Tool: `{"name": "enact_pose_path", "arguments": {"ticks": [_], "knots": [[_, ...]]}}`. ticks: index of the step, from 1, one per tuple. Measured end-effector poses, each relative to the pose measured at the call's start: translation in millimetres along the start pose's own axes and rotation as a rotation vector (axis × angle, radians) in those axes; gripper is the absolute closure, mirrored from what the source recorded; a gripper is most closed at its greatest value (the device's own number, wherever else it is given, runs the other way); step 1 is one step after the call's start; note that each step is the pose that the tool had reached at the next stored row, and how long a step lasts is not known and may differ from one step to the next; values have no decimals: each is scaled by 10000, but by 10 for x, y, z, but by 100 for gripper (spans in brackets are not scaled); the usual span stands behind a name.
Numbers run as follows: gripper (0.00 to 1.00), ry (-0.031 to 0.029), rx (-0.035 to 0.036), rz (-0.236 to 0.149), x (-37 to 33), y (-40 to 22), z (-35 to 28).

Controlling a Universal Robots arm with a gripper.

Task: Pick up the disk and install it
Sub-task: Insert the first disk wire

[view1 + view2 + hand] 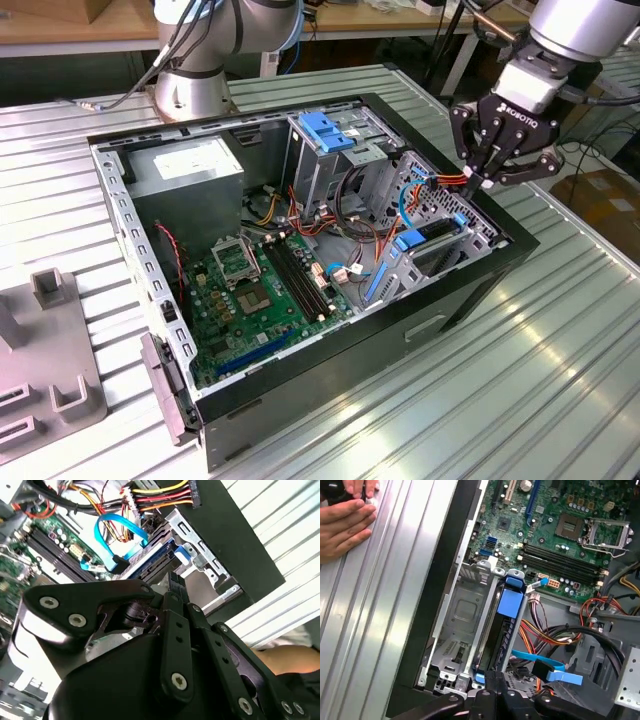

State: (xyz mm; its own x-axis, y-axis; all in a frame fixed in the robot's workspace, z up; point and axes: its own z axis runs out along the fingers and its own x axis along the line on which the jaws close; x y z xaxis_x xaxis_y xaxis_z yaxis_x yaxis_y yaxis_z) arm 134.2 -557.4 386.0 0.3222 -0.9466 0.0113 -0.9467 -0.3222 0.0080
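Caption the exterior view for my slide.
Gripper above the disk, which stands on edge in a bay of the open computer case.

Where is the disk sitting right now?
The disk stands on edge in the drive bay at the computer case's end toward the exterior view's right, just below the gripper.

Disk (510,602) edgewise in metal bay (462,615), blue cable (547,667) beside it, motherboard (555,530) beyond

tbl (560,380) under case (420,322): ribbed bare metal, glossy | case: blk matt outside, grey sheet metal inside | disk (502,635) in case: smooth blue plastic rails noted | gripper (480,180): blk, matt
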Motion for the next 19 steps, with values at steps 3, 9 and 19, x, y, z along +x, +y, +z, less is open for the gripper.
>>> {"name": "enact_pose_path", "arguments": {"ticks": [3, 9, 19], "knots": [[90, 5, 6, -538, 0, -1, 0], [90, 9, 12, -1009, 32, -121, 1], [70, 12, 18, -1583, 67, -314, 1]]}}
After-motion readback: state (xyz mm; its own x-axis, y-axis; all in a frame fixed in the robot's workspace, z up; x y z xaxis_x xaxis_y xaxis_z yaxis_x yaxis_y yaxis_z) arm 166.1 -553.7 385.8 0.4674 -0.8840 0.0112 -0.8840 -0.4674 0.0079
